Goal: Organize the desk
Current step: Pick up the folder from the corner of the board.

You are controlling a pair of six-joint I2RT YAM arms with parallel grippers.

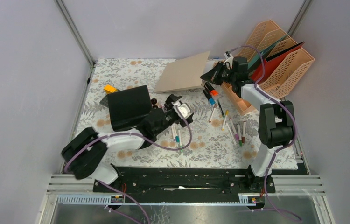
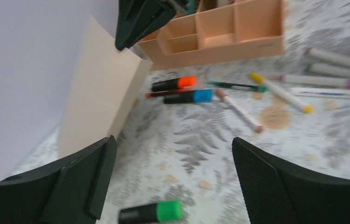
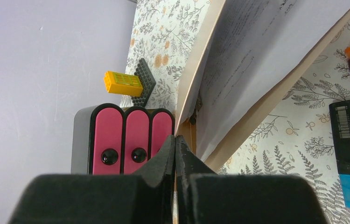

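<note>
The desk (image 1: pixel 117 70) is a fern-print cloth top. A tan folder (image 1: pixel 182 72) with white paper inside is tilted up at the back. My right gripper (image 1: pixel 209 74) is shut on its right edge; in the right wrist view the jaws (image 3: pixel 175 140) pinch the tan flap (image 3: pixel 201 70). My left gripper (image 1: pixel 182 109) is open and empty, high over mid-desk. In the left wrist view it (image 2: pixel 173 142) hangs over bare cloth, with a green-capped marker (image 2: pixel 152 212) just below and the folder (image 2: pixel 98 93) ahead on the left.
A black box (image 1: pixel 127 107) with pink panels (image 3: pixel 122 140) and a yellow block (image 1: pixel 110 88) lie left. Several markers (image 1: pixel 231 126) are scattered right of centre, among them orange-capped (image 2: pixel 173 84) and blue-capped (image 2: pixel 189 96) ones. A peach pen tray (image 2: pixel 220 28) and file rack (image 1: pixel 280 56) stand back right.
</note>
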